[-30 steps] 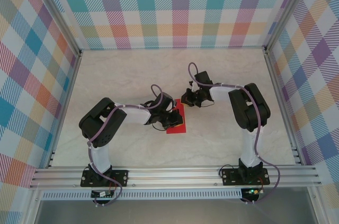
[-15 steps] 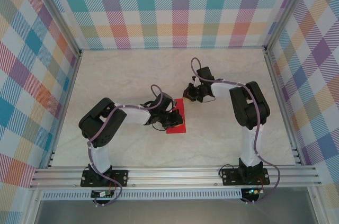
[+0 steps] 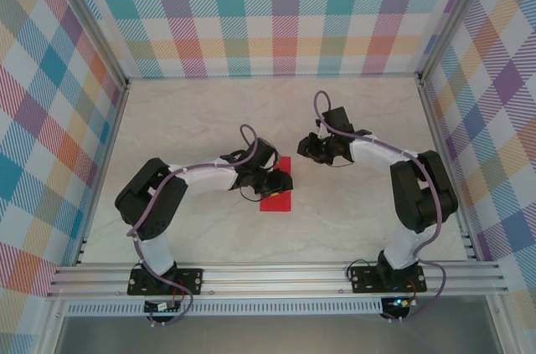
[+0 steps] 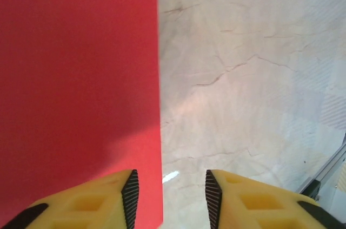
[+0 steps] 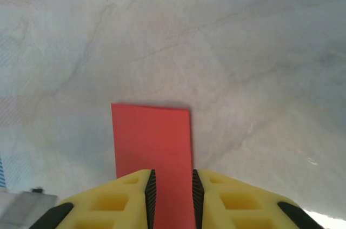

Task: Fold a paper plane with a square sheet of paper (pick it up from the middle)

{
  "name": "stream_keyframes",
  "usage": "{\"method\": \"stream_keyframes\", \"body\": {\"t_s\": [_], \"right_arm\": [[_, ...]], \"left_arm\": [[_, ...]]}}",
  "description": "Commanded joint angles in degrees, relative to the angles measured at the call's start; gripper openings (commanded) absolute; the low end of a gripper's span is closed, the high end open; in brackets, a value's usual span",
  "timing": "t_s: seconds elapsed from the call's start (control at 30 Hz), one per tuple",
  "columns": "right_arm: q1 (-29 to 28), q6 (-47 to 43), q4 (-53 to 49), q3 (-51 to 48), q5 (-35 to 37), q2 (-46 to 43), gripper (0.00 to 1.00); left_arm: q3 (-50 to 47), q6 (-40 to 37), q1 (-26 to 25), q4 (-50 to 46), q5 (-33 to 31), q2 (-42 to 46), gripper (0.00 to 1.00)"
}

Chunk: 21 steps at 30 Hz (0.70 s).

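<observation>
Two claws sit slightly spread and empty: left claw (image 4: 168, 196) over the paper (image 3: 275, 201), right claw (image 5: 171, 196) apart. Folded once, I judge; next I lift an edge.

I read no text, label, brand, number or sign in any view. Red square sheet of paper (image 4: 81, 77) plain, unmarked. Plaid walls (image 3: 285, 11) carry pattern only, no lettering. Marbled table (image 3: 193, 120) shows veins only.
</observation>
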<state>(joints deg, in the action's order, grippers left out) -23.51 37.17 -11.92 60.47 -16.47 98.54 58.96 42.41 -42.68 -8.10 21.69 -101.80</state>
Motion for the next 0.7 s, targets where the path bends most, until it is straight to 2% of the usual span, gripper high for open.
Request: {"method": "stream_keyframes", "body": {"t_s": [0.0, 0.17, 0.37, 0.47, 0.67], "right_arm": [[-3.3, -1.3, -4.8, -0.9, 5.1, -2.1, 0.32], [-8.0, -0.8, -7.9, 1.2, 9.0, 0.0, 0.34], [-9.4, 1.5, -5.2, 1.7, 7.7, 2.5, 0.33], [-9.4, 2.2, -4.5, 1.3, 7.9, 2.1, 0.33], [-9.4, 2.5, -4.1, 0.5, 7.2, 1.0, 0.33]], "left_arm": [[1.5, -2.1, 0.4, -6.9, -5.3, 4.7, 0.45], [-1.2, -1.7, 3.2, -12.1, -10.2, 8.3, 0.58], [-5.7, 1.1, 5.9, -10.3, -7.6, 9.4, 0.67], [-7.2, 2.2, 6.3, -7.3, -4.3, 9.0, 0.67], [-8.6, 3.3, 6.4, -1.5, 1.3, 7.0, 0.55]]}}
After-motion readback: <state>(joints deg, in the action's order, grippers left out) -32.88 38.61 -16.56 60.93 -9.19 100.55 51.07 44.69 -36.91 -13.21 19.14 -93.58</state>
